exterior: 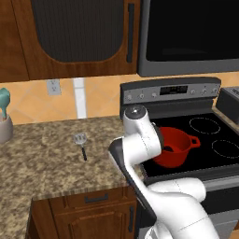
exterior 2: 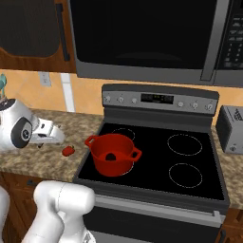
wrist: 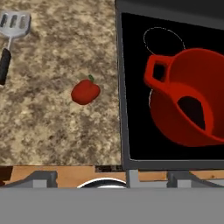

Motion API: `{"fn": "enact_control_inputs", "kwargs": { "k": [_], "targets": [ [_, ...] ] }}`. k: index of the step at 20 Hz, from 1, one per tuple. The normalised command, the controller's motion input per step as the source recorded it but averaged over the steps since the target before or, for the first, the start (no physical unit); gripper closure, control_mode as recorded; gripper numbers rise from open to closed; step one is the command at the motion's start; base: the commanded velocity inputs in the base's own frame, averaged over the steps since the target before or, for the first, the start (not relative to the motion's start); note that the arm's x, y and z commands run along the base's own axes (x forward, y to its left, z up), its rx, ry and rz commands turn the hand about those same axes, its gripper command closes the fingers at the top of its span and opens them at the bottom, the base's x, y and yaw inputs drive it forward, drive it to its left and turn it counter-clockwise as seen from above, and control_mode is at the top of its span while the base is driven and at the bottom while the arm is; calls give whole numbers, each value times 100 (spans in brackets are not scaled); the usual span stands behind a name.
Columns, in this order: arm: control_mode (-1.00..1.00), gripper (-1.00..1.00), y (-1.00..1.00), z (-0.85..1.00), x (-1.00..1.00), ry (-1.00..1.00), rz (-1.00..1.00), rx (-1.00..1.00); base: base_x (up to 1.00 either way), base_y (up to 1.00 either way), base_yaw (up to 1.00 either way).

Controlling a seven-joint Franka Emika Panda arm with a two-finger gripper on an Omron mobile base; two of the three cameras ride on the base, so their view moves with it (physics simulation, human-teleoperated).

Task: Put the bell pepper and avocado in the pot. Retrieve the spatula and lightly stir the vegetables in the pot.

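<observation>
We look over a black glass stove [exterior 2: 199, 142] set into a speckled granite counter [exterior: 42, 154], with a microwave [exterior 2: 142, 38] above it and a grey toaster [exterior 2: 231, 129] on the counter to the stove's right. On the front left burner stands the pot [exterior 2: 113, 154], bright red with two loop handles and no lid. Inside it, on the bottom, we see a dark egg-shaped thing that we take to be the avocado [exterior 2: 110, 156]; in the hand view it shows as a dark patch past the rim [wrist: 192, 111], too shadowed to make out more. At the far left of the counter a beige holder [exterior: 4, 128] carries a teal-handled utensil [exterior: 3, 101]. The spatula [exterior: 81, 143] lies flat on the counter well left of the stove, slotted silver head toward the wall, dark handle toward the counter's front edge. The bell pepper [exterior 2: 68, 151] rests on the granite between the spatula and the stove's left edge, near the pot but apart from it. The gripper [exterior 2: 52, 137] hangs over the counter just right of the pepper, its jaws spread wide and holding nothing.
</observation>
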Motion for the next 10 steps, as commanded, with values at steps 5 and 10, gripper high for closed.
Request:
{"fn": "enact_control_inputs", "kwargs": {
  "k": [5,10],
  "targets": [
    [-100,-100,2,-47,60,16,-20,4,0,0,0],
    [-100,-100,4,-63,49,10,-21,5,0,0,0]
  ]
}}
